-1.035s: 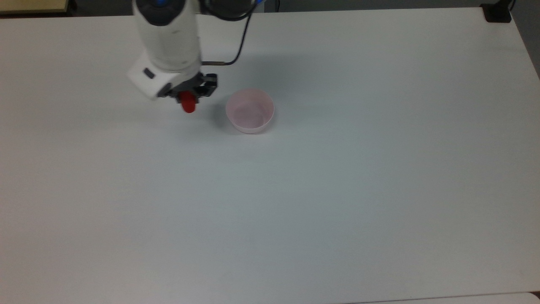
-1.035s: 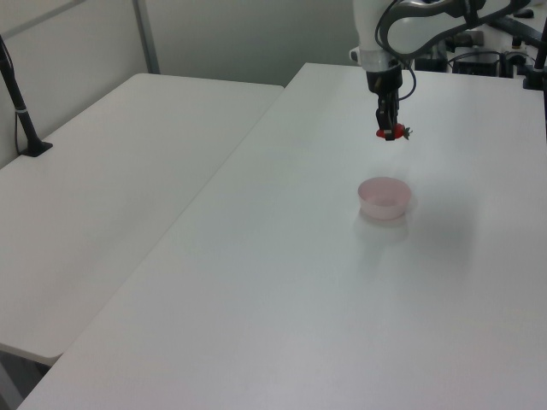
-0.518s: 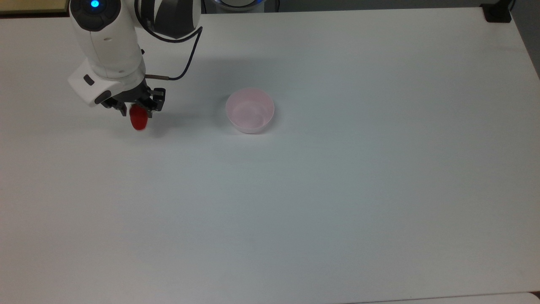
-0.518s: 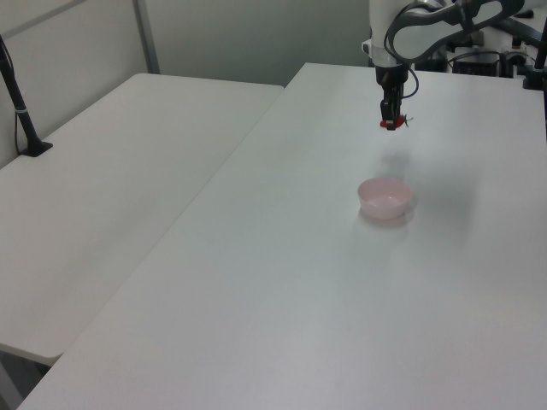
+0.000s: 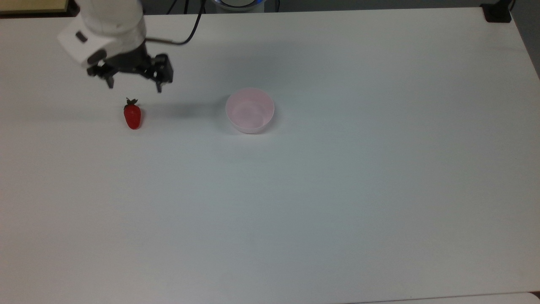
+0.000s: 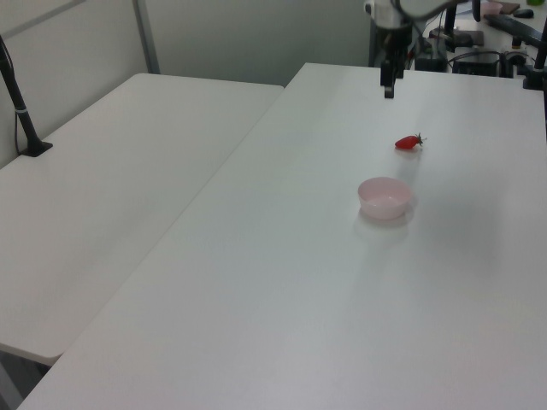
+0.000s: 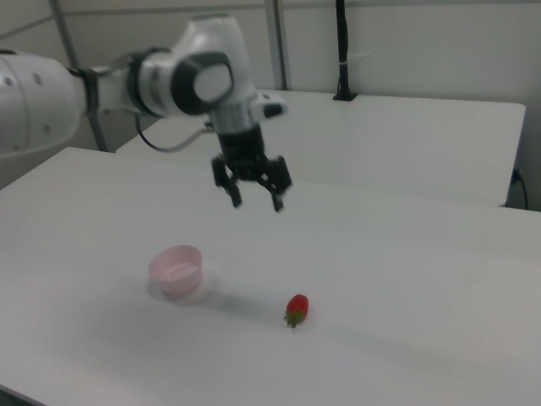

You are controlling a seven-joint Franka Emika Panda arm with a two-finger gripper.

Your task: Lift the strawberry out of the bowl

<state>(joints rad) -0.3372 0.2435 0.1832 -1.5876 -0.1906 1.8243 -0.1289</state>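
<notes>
The gripper point(image 5: 134, 87) hangs above the table point(image 5: 320, 202) with fingers spread wide and nothing held, its arm cut off at the top view's upper edge. Just below it, the strawberry point(image 5: 132, 115) lies on its side, red with a dark green cap, well apart from the empty pink bowl point(image 5: 250, 110); bare tabletop surrounds both.
</notes>
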